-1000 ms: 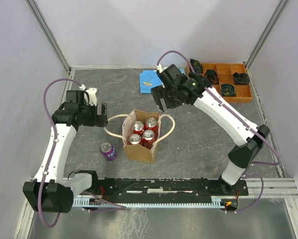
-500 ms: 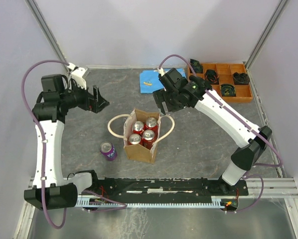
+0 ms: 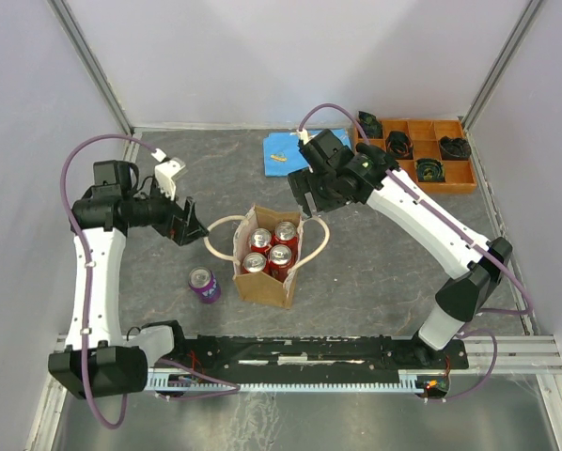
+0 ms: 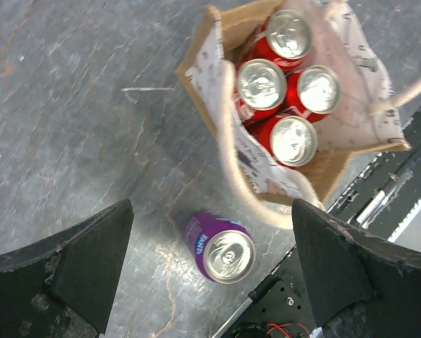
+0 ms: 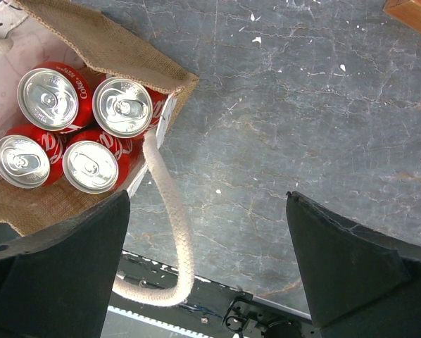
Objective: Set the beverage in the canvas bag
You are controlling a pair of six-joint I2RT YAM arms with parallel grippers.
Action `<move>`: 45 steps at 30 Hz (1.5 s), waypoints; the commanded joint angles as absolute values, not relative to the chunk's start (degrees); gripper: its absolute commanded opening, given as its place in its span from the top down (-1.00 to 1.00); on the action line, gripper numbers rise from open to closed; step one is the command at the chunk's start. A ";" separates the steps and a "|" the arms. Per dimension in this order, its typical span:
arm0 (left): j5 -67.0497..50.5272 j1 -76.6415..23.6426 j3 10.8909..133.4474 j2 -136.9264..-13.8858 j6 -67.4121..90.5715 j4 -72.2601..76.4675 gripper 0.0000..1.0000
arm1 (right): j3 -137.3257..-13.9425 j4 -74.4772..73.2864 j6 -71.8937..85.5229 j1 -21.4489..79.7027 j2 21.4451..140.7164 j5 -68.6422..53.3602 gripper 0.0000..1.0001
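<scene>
The canvas bag [image 3: 258, 283] stands open mid-table with several red cans [image 3: 271, 248] upright inside; it also shows in the left wrist view [image 4: 209, 56] and the right wrist view [image 5: 119, 53]. A purple can [image 3: 204, 285] stands on the table left of the bag, seen from above in the left wrist view [image 4: 220, 246]. My left gripper [image 3: 185, 224] is open and empty, above the table left of the bag and behind the purple can [image 4: 210, 282]. My right gripper [image 3: 309, 193] is open and empty, hovering behind the bag's right rope handle [image 5: 172, 232].
A blue cloth [image 3: 283, 153] lies at the back centre. A wooden compartment tray [image 3: 458, 175] holding dark parts sits back right. The black rail [image 3: 300, 352] runs along the near edge. Grey walls enclose the table.
My left gripper swung up and back, then came down and right toward the bag's left handle. My right gripper shifted only slightly. Cans and bag have not moved.
</scene>
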State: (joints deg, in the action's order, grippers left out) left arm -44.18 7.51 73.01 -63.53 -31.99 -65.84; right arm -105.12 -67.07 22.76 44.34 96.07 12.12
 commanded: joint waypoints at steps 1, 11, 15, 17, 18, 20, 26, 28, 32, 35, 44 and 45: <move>-36.98 8.80 73.48 -66.19 -25.68 -58.50 -0.99 | -105.46 -66.24 23.32 44.14 95.13 13.06 -0.98; -31.56 8.73 65.96 -66.71 -50.62 -65.87 -0.99 | -102.09 -65.39 23.82 44.06 93.58 12.77 -0.98; -37.36 8.76 62.94 -61.30 -65.79 -73.55 -0.99 | -101.30 -65.24 24.08 44.03 93.37 12.56 -0.98; -39.45 8.58 62.34 -59.87 -72.98 -78.46 -0.99 | -100.89 -65.06 24.19 44.03 93.32 12.37 -0.98; -39.76 8.61 61.73 -59.31 -75.61 -80.05 -0.99 | -100.82 -64.95 24.25 44.03 93.44 12.27 -0.98; -39.37 8.25 60.32 -58.46 -78.90 -81.82 -0.99 | -100.81 -64.87 24.32 44.06 93.55 12.00 -0.98; -38.04 5.16 56.61 -56.79 -83.79 -83.59 -0.98 | -100.81 -64.78 24.61 44.04 94.01 11.43 -0.98; -37.78 3.73 55.29 -56.61 -86.21 -83.56 -0.98 | -100.81 -64.85 24.65 44.03 94.04 11.43 -0.98; -37.18 2.77 53.77 -58.43 -84.82 -79.55 -0.99 | -100.74 -65.33 24.72 43.99 93.81 11.79 -0.98; -36.53 2.66 53.13 -59.56 -83.85 -76.65 -0.99 | -99.99 -65.56 25.26 44.03 93.16 12.12 -0.98; -34.64 -0.27 49.84 -61.96 -81.92 -69.97 -0.99 | -98.45 -65.45 26.33 43.99 92.04 12.63 -0.98; -34.51 -0.74 49.65 -62.29 -81.69 -69.92 -0.99 | -98.44 -65.54 26.40 43.99 92.00 12.80 -0.98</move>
